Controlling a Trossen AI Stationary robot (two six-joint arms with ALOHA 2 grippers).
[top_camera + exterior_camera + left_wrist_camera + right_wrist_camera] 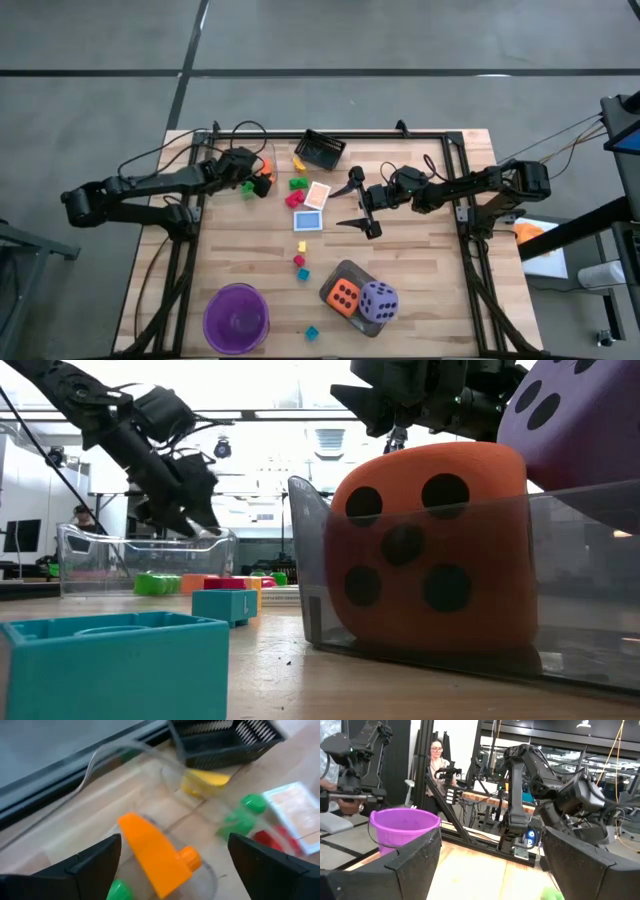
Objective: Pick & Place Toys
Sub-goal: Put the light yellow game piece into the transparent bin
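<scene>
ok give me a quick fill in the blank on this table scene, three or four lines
1. The orange die and the purple die sit together in the grey ____.
2. The left gripper is open over an ____ block.
3. The purple bowl holds ____ toys.
4. The right gripper hovers open beside the two ____.

Missing words: tray; orange; no; cards

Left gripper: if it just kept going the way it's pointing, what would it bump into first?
Most likely the orange block, lying right between the open fingers of the left gripper. How far ahead it sits is hard to judge.
</scene>
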